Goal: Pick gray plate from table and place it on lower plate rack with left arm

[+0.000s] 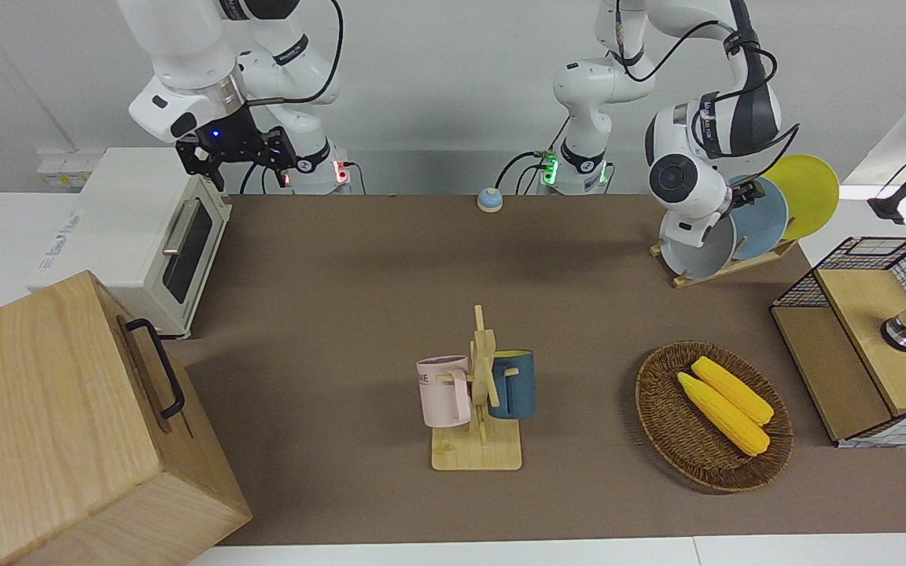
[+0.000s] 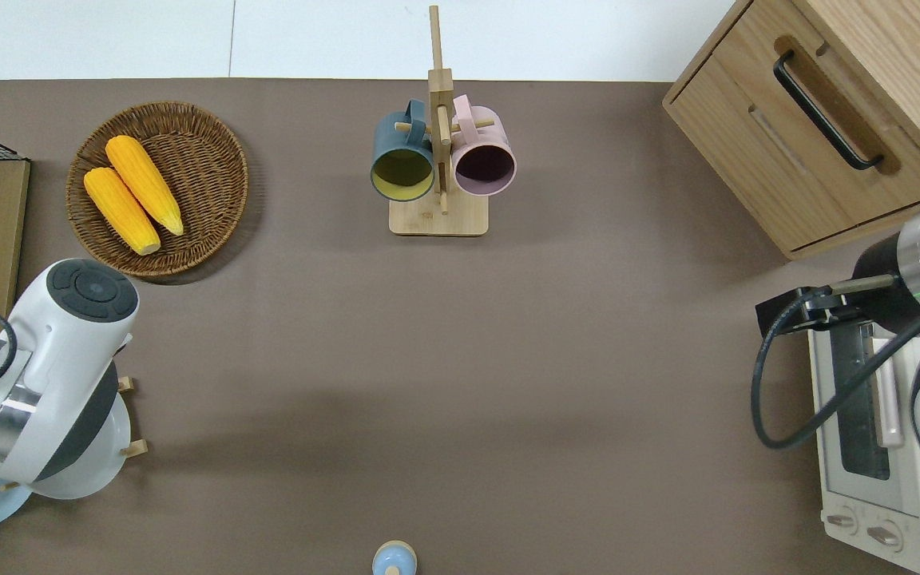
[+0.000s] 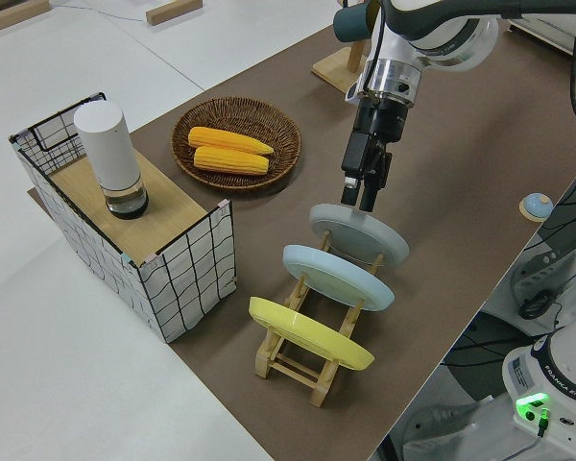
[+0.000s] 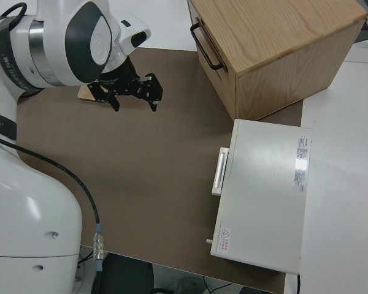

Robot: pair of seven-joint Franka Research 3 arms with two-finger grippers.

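Both arms are glossy white with black joint caps and looping black cables; the left arm (image 1: 705, 149) ends in a black gripper, the right arm (image 1: 185, 86) carries a silver wrist ring and a blue light.

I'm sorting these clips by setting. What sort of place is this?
Probably a lab's mock kitchen: a toaster oven, a mug stand and a plate rack on one table, worked by two robot arms.

The brown table (image 1: 343, 259) carries a wooden cabinet (image 1: 68, 424), a white toaster oven (image 1: 146, 236) and a mug stand (image 1: 478, 440). A corn basket (image 1: 657, 424), plate rack (image 3: 307, 360), wire-sided box (image 1: 862, 346) and small blue bell (image 1: 489, 200) also rest on it.
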